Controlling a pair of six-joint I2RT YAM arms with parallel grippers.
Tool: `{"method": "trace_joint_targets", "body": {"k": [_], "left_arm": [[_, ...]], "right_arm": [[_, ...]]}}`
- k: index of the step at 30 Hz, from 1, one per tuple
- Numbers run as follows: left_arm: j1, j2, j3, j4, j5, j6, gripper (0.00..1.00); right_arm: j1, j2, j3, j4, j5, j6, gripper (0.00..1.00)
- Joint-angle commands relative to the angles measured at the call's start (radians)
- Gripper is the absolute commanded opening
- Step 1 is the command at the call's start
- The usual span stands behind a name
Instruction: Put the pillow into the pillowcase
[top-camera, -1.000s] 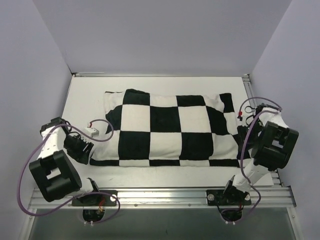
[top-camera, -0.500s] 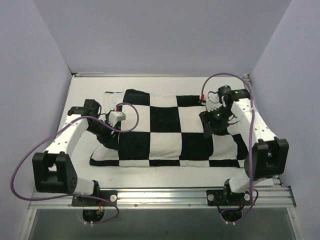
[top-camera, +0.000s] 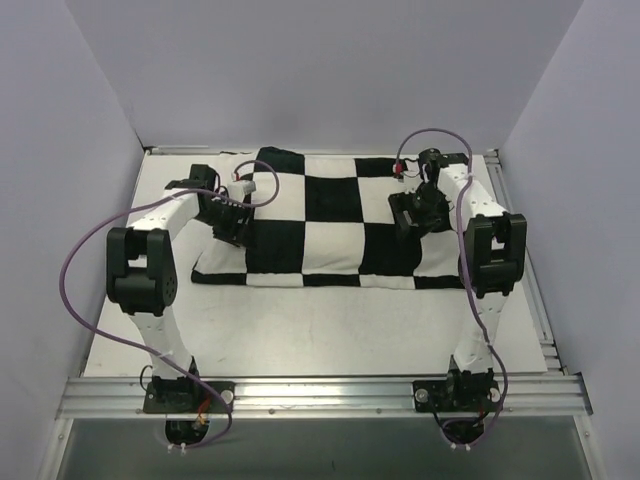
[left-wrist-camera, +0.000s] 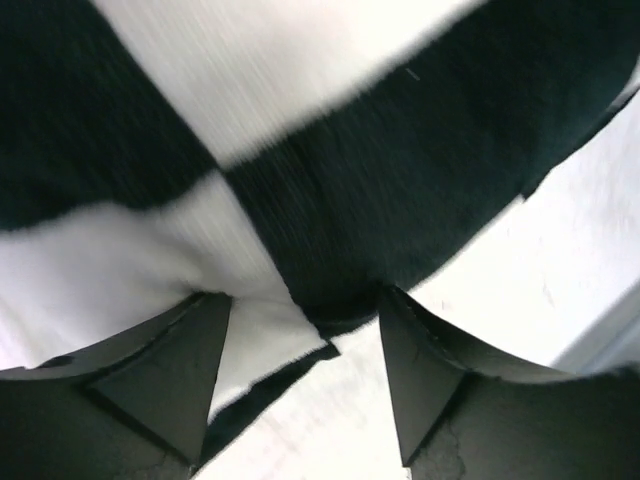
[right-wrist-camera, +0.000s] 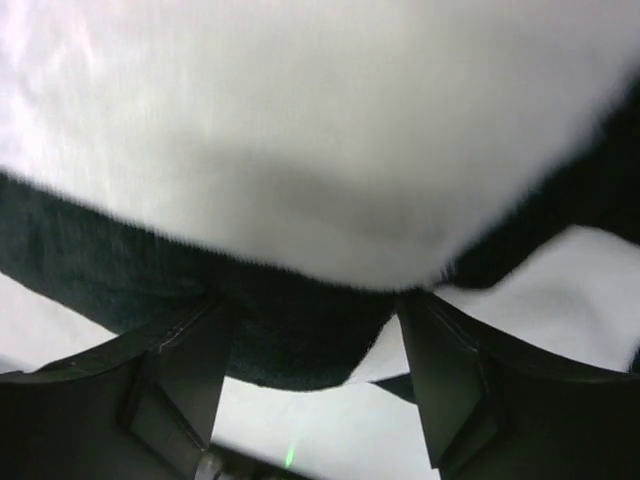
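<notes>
The black-and-white checkered pillowcase (top-camera: 330, 225) lies flat and filled out across the far half of the table. The cream pillow is not in view anywhere. My left gripper (top-camera: 237, 222) is down on the pillowcase's left end. In the left wrist view its jaws (left-wrist-camera: 300, 310) stand apart, with a corner edge of the pillowcase (left-wrist-camera: 400, 150) reaching between the fingertips. My right gripper (top-camera: 412, 215) is down on the right part of the pillowcase. In the right wrist view its jaws (right-wrist-camera: 315, 310) stand apart, with a bulging black edge of the pillowcase (right-wrist-camera: 300, 120) between them.
The white table (top-camera: 320, 335) stretches from the pillowcase to the metal rail (top-camera: 320, 395) at the near edge, where both arm bases sit. Pale walls close in the back and both sides. The pillowcase's far edge lies close to the back wall.
Both arms have stretched forward from their folded positions onto the pillowcase. The pillowcase has shifted away from the arms, toward the back wall.
</notes>
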Motion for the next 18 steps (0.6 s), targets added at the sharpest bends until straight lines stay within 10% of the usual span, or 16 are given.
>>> {"method": "trace_joint_targets", "body": {"k": [1,4,11,18], "left_arm": [[0.019,0.025,0.141,0.155,-0.017,-0.058,0.71],[0.019,-0.057,0.155,0.128,-0.018,-0.052,0.97],[0.043,-0.307,0.073,-0.036,-0.143,-0.056,0.97],[0.014,-0.57,-0.219,0.019,-0.26,-0.042,0.97]], "right_arm": [[-0.06,0.023,0.108,0.12,0.058,0.014,0.67],[-0.123,-0.073,0.097,0.112,0.032,0.028,0.77],[-0.154,-0.537,-0.226,0.049,-0.12,0.039,1.0],[-0.027,-0.935,-0.637,0.154,-0.188,0.16,1.0]]}}
